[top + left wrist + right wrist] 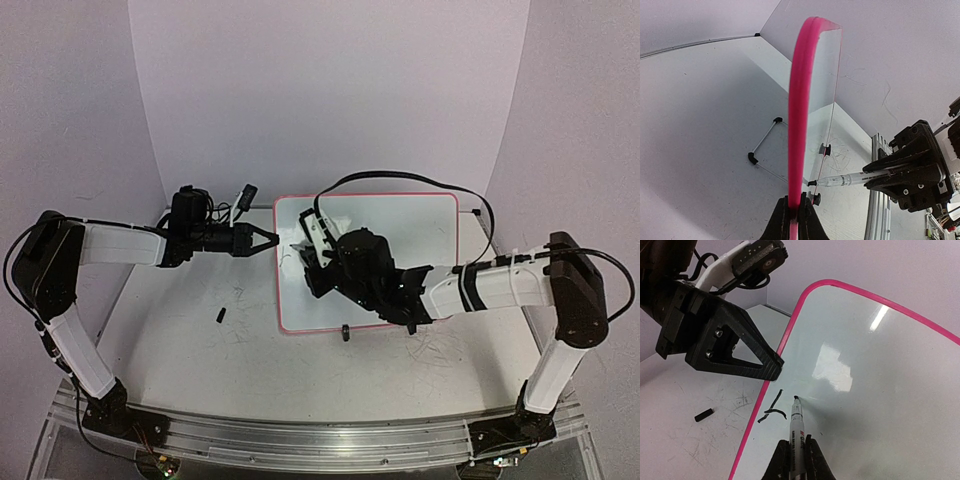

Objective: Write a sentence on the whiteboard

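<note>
The whiteboard [400, 235] has a pink rim and lies in the middle of the table. My left gripper [270, 240] is shut on its left rim [799, 110], with the fingers [811, 220] pinching it. My right gripper [314, 258] is shut on a black-tipped marker [798, 427]. The marker tip rests on the board near the left rim [767, 380]. The sentence shows only as a few short black strokes [772, 409] just left of the tip. In the left wrist view the marker [850, 178] points at the board face, held by my right gripper [890, 175].
A small black marker cap [220, 315] lies on the table left of the board, also in the right wrist view [703, 415]. Black clip feet [345, 331] sit on the board's near edge. A black cable [400, 178] arcs over the board's far edge. The tabletop carries faint grey scribbles.
</note>
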